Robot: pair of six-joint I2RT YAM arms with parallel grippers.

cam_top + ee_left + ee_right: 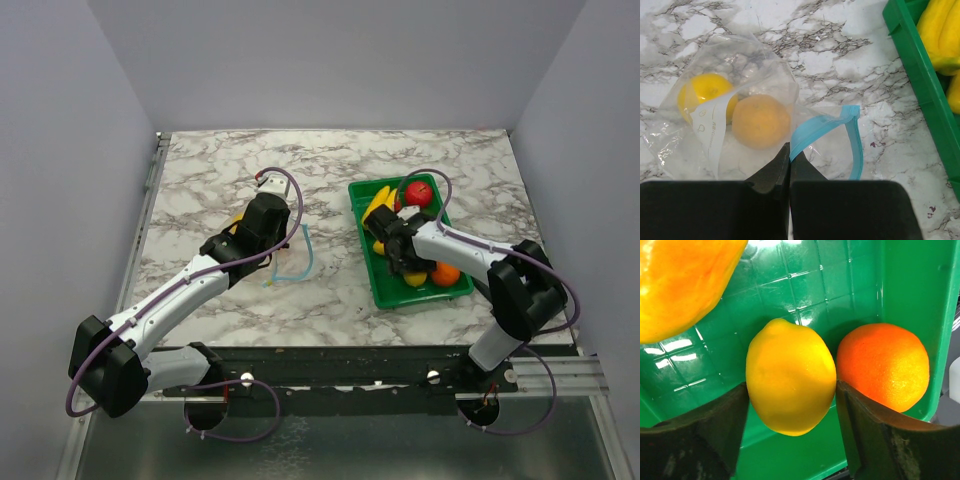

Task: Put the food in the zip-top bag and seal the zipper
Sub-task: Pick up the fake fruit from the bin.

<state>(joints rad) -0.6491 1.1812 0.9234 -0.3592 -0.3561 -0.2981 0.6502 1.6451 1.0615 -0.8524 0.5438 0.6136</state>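
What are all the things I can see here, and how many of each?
table: one, grey-veined marble, under everything.
zip-top bag: one, clear, on the table left of the tray.
zipper: one, light blue, along the bag's mouth, unsealed.
bagged lemon: one, yellow, inside the bag.
bagged orange fruit: one, orange, inside the bag, beside that lemon.
green tray: one, on the table's right half.
banana bunch: one, yellow, tray's far end.
red fruit: one, beside the bananas.
tray lemon: one, yellow, tray's near end.
tray orange: one, next to it.
left pincer: black, shut on the bag's mouth.
right pincer: black, flanking the tray lemon; grip unclear.
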